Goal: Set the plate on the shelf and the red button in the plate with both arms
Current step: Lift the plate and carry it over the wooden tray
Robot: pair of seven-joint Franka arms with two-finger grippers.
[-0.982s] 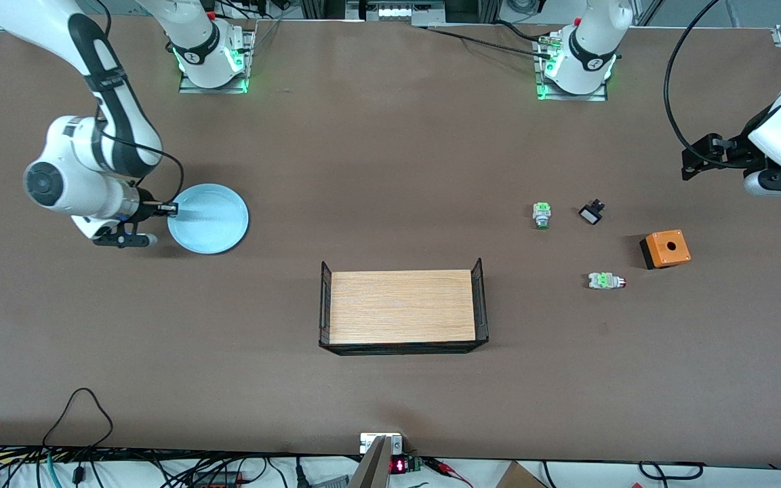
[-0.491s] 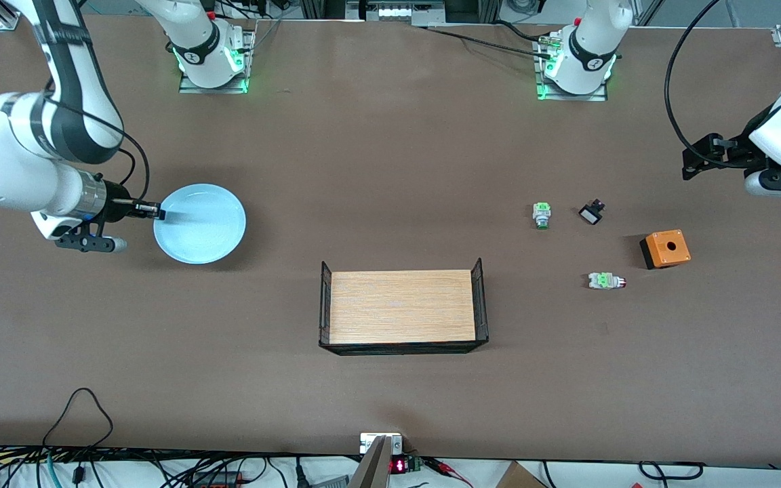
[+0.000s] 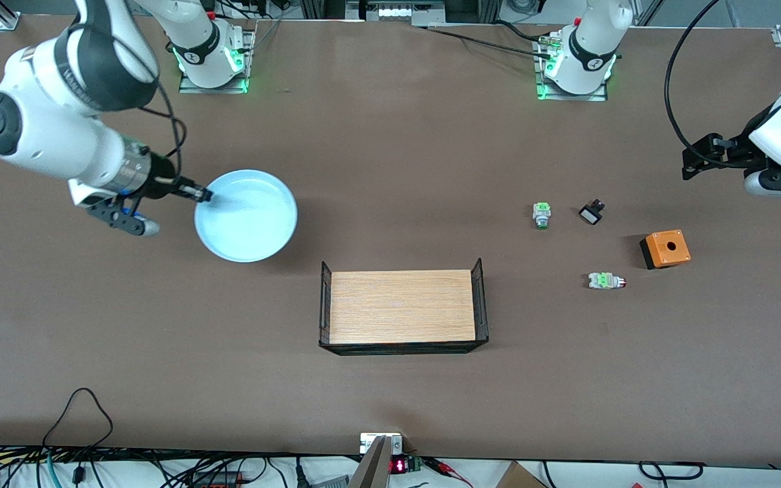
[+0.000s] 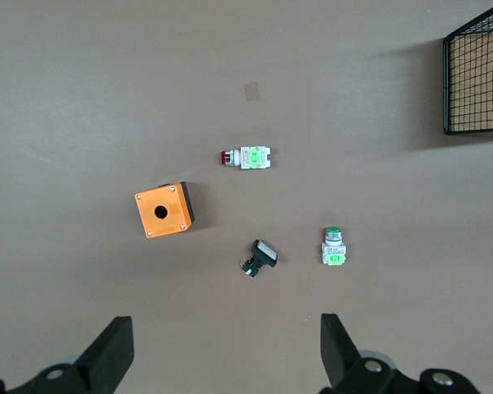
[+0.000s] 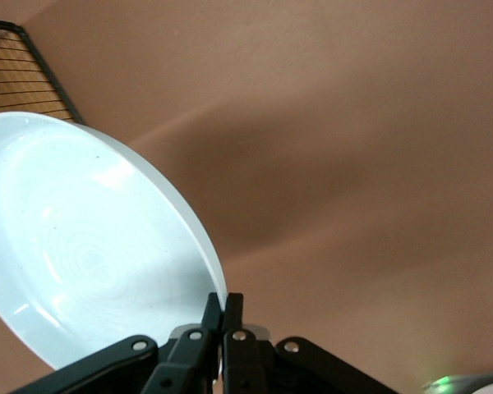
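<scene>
Now the right gripper (image 3: pixel 202 195), pinched on the round pale-blue plate (image 3: pixel 247 215), carries it; next comes the wooden wire-sided tray (image 3: pixel 403 306). The left gripper (image 4: pixel 222 353) waits open high over the table's right-hand side.

1. A small red digital display (image 3: pixel 398 465) glows at the bottom centre of the front view, on a little device at the table's edge; its digits are too small to make out.
2. No other text, label, brand or number can be read on anything in the front view or either wrist view.
</scene>
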